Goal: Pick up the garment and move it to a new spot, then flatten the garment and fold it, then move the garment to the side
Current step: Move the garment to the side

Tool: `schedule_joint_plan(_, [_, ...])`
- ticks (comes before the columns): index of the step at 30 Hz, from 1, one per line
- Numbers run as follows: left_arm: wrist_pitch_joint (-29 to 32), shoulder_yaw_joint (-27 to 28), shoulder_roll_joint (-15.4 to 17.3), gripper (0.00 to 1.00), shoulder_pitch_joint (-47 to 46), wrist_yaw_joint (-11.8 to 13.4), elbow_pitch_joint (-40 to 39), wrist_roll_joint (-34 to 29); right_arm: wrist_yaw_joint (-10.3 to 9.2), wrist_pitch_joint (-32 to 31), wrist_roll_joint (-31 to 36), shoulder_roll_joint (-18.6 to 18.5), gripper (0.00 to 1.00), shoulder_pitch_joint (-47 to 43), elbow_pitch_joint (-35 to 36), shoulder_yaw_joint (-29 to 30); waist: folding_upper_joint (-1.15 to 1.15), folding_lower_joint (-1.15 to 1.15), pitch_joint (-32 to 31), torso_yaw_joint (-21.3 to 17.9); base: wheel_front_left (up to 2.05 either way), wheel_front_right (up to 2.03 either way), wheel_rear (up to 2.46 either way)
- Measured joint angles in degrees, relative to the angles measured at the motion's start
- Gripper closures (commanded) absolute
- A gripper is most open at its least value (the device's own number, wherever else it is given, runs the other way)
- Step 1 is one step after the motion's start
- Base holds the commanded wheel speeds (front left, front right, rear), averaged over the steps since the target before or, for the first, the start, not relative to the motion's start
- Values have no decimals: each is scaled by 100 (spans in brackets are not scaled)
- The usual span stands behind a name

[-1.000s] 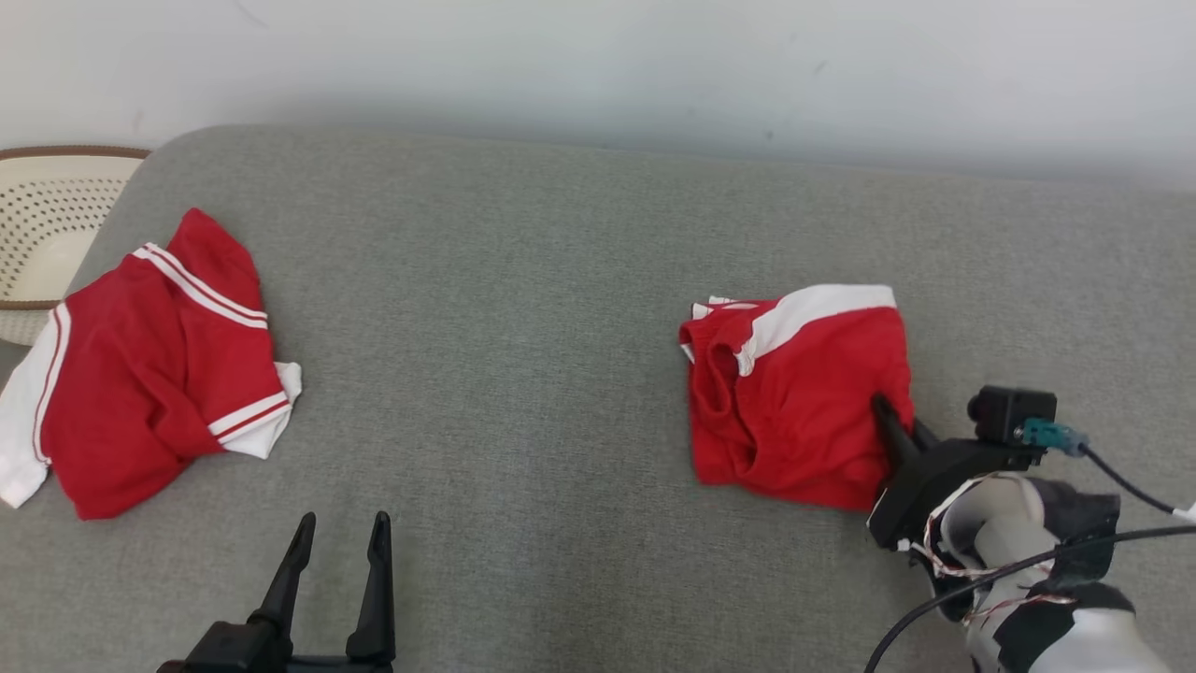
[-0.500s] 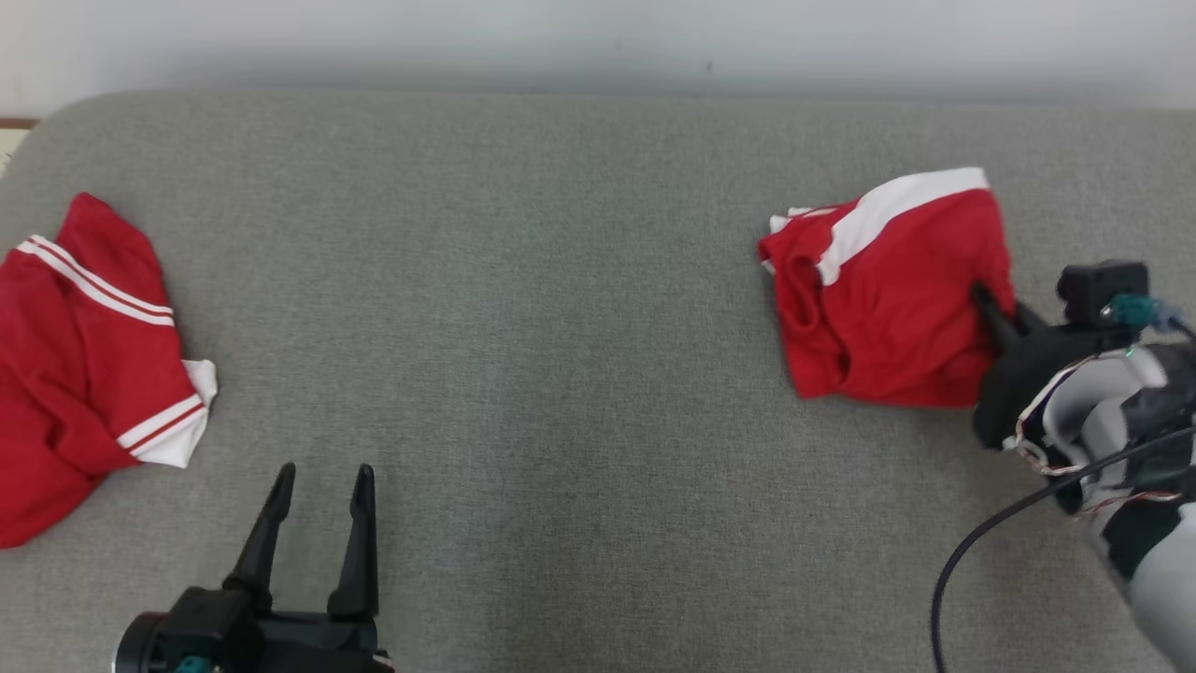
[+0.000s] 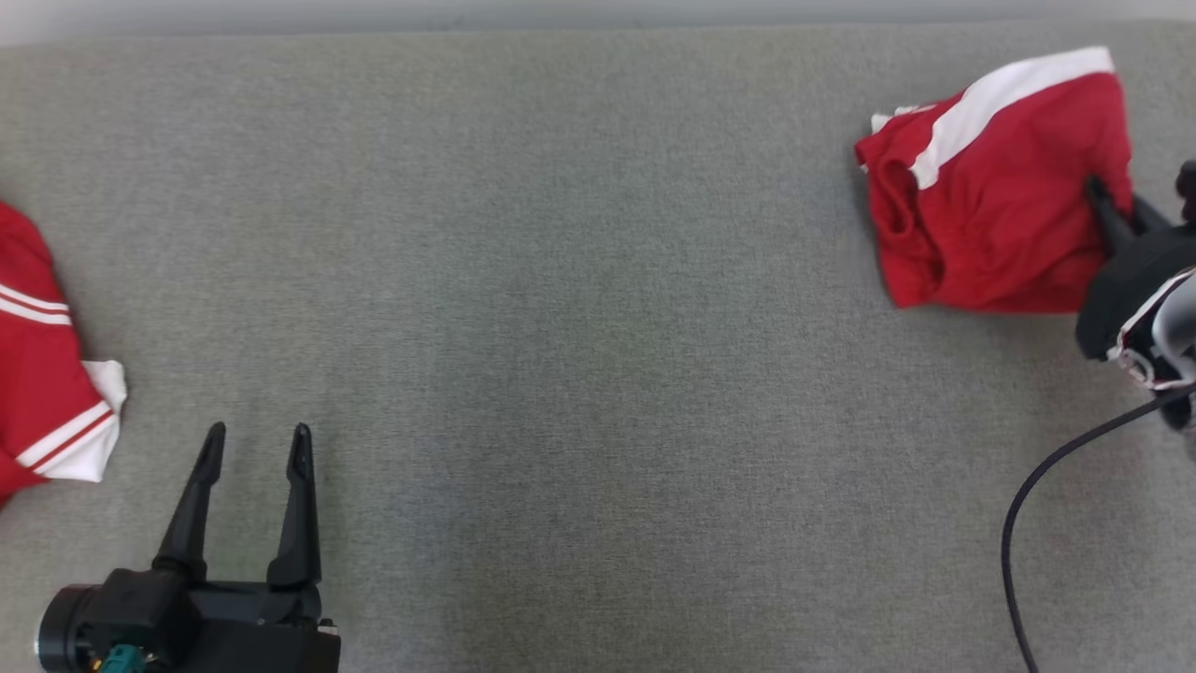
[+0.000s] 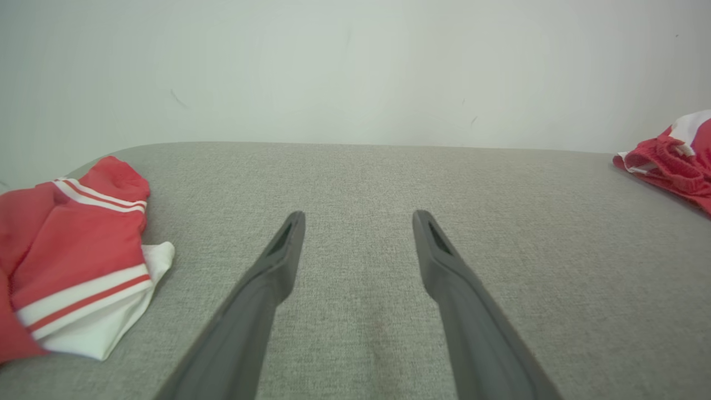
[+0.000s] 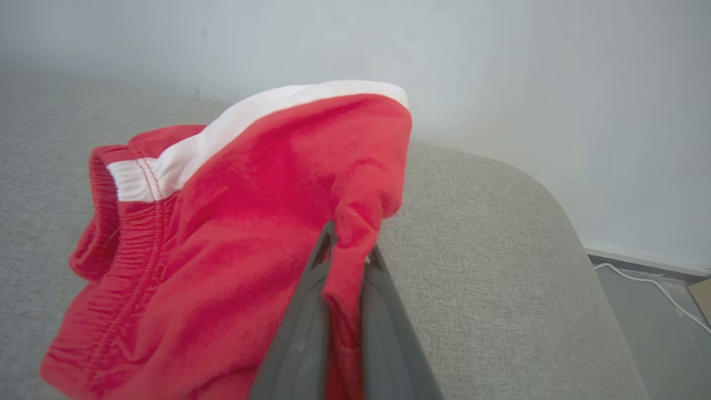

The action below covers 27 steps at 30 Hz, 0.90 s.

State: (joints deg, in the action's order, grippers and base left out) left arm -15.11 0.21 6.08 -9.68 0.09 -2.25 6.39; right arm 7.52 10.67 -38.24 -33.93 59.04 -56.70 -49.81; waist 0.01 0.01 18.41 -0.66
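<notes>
The right gripper [image 5: 345, 247] was clenched on the edge fold of the soft, light red-and-white fabric shorts [image 5: 233, 222], apparently through several layers; the left gripper [image 3: 258, 432] gaped empty.

My right gripper [image 3: 1112, 210] sits at the far right edge, one dark finger lying over the right side of the folded garment [image 3: 990, 215]. It is red with a white band and rests on the grey cushion [image 3: 579, 327]. My left gripper [image 3: 258, 432] hovers at the lower left, fingers spread and empty. Near it, at the left edge, lies another red garment [image 3: 33, 365] with white stripes. A black cable [image 3: 1008, 537] curves at the lower right.
</notes>
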Motion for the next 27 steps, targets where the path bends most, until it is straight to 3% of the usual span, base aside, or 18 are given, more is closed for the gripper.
schedule_joint_plan(11, [20,75,167,0,1,60,-483,-104,-1,69,54,-365,100,593,-196,-180,-1,0,362,-183,0,0,0])
schedule_joint_plan(27, [77,125,261,0,32,181,-776,-101,0,99,-11,-445,100,789,-587,-304,-1,-1,510,-196,0,0,0])
